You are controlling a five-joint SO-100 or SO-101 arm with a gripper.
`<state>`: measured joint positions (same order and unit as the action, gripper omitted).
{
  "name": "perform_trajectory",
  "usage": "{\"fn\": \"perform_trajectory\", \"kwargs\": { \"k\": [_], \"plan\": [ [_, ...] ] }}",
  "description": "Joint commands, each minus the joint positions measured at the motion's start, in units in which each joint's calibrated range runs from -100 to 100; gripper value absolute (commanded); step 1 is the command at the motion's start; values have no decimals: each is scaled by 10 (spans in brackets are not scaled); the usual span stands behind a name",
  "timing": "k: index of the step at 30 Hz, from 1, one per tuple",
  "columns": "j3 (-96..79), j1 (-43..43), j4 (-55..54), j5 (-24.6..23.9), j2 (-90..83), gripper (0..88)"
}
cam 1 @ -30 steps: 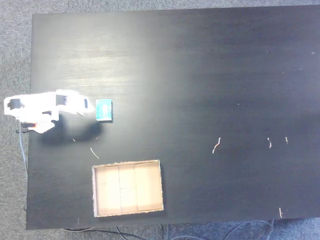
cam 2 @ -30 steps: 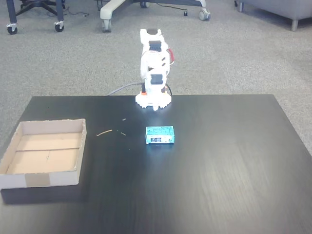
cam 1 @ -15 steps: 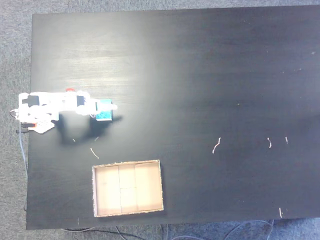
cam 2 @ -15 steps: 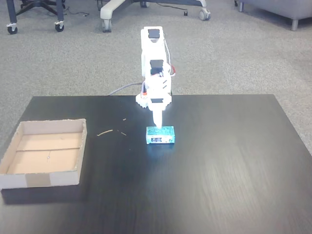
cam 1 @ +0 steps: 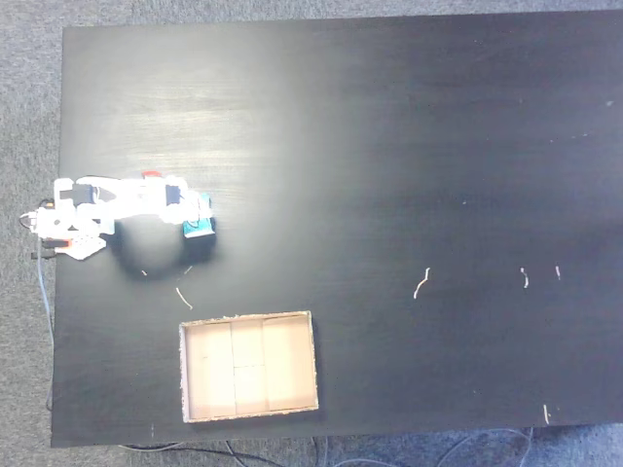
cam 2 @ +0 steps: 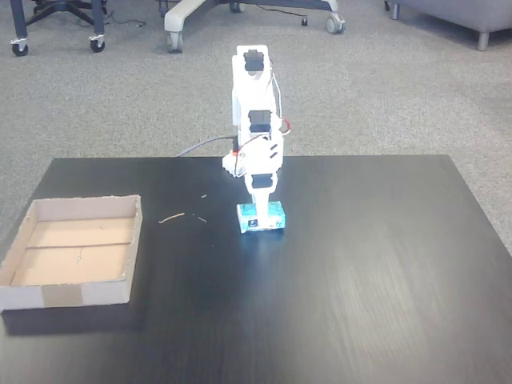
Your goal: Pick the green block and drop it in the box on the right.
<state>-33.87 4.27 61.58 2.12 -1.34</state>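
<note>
The green block [cam 1: 201,230] [cam 2: 274,218] is a small teal piece lying on the black table [cam 1: 389,146] [cam 2: 360,264] near the arm's base. My white gripper [cam 1: 195,216] [cam 2: 261,210] is lowered onto it, covering its middle and the part nearest the base. The jaws are partly open and closing on the block. The box [cam 1: 248,317] [cam 2: 64,294], a shallow tan cardboard tray, sits with nothing in it: below the block in the top-down fixed view, at the left in the front-on fixed view.
Small pale scraps [cam 1: 421,283] [cam 1: 183,298] [cam 2: 171,217] lie on the table. The arm's base [cam 1: 68,229] [cam 2: 240,164] stands at the table edge with a cable [cam 2: 196,146] trailing off. Wheeled chair bases [cam 2: 184,12] stand on the carpet behind.
The arm unfolded from its tucked pose, reached over the block and then dropped onto it. The block has shifted slightly toward the base.
</note>
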Motion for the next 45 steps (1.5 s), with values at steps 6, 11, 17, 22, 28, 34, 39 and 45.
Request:
{"fn": "perform_trajectory", "kwargs": {
  "k": [6, 11, 17, 22, 28, 34, 39, 45],
  "plan": [
    [-31, -117, -18, 54, -236, 135],
    [-27, -311, -150, 126, -346, 133],
    [112, -412, -352, 135, -98, 91],
    [401, -417, -291, 133, 162, 82],
    [603, -424, -172, 138, 348, 157],
    [615, -433, -103, 128, 355, 810],
    [388, -391, -116, 75, 73, 845],
    [-204, -67, -164, 51, -577, 351]
  ]
}}
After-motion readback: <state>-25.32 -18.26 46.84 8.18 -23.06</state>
